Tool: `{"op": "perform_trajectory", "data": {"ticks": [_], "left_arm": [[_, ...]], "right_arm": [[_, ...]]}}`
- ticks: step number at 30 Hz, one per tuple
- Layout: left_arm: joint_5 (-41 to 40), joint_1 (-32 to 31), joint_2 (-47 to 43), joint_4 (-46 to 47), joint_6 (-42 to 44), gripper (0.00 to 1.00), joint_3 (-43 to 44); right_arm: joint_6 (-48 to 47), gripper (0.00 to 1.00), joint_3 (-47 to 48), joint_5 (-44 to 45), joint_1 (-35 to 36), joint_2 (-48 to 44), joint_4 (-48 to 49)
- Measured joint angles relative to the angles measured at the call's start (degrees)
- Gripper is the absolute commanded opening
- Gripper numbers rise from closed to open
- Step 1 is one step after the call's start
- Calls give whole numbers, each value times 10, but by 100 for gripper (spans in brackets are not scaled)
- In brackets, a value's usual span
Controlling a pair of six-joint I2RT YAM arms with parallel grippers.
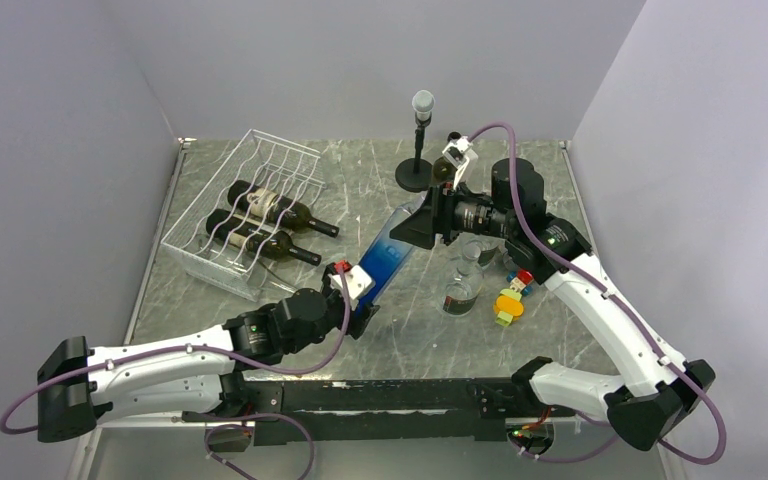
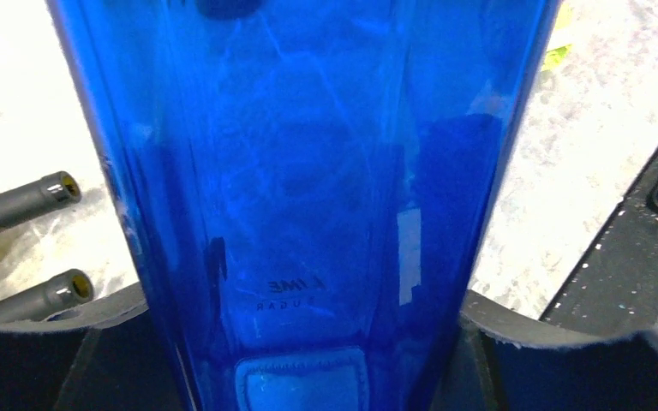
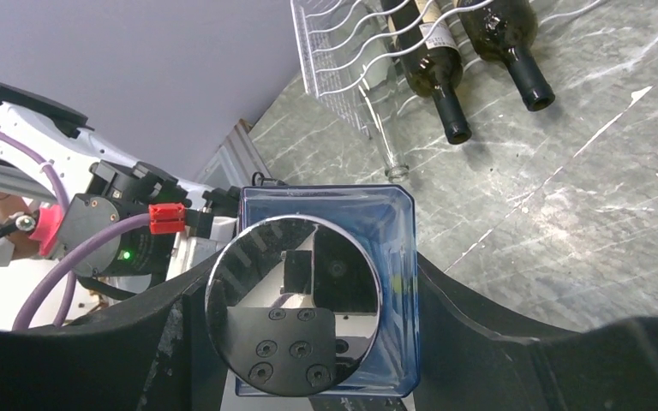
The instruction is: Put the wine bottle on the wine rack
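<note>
The blue bottle (image 1: 388, 258) is held slanted over the bench (image 1: 410, 335) between both hands, the left hand (image 1: 360, 300) closed on its lower end and the right hand (image 1: 422, 222) clamped around its silver-capped top, near the rack (image 1: 192, 222), where two dark bottles (image 1: 272, 206) lie.

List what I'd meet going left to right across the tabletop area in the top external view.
wine rack holding two dark bottles → blue bottle → clear glass bottle → colourful toy
</note>
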Motion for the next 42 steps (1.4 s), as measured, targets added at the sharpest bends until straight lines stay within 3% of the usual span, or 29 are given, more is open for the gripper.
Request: {"op": "perform_trajectory", "data": {"ticks": [3, 6, 8, 24, 33, 42], "left_arm": [[-15, -1, -2, -6, 30, 1, 4], [-37, -1, -2, -25, 73, 1, 18], [-56, -2, -2, -40, 103, 1, 30], [-193, -24, -8, -72, 283, 1, 60], [-255, -37, -28, 15, 462, 1, 18], [-219, -39, -100, 14, 603, 1, -27]], "right_arm": [[-3, 56, 0, 4, 0, -1, 0], [-5, 78, 1, 12, 1, -3, 0], [-9, 98, 4, 14, 1, -8, 3], [-72, 100, 2, 123, -5, -96, 7], [-110, 100, 9, 196, -5, -120, -32], [-177, 100, 58, 193, -7, -127, -92]]}}
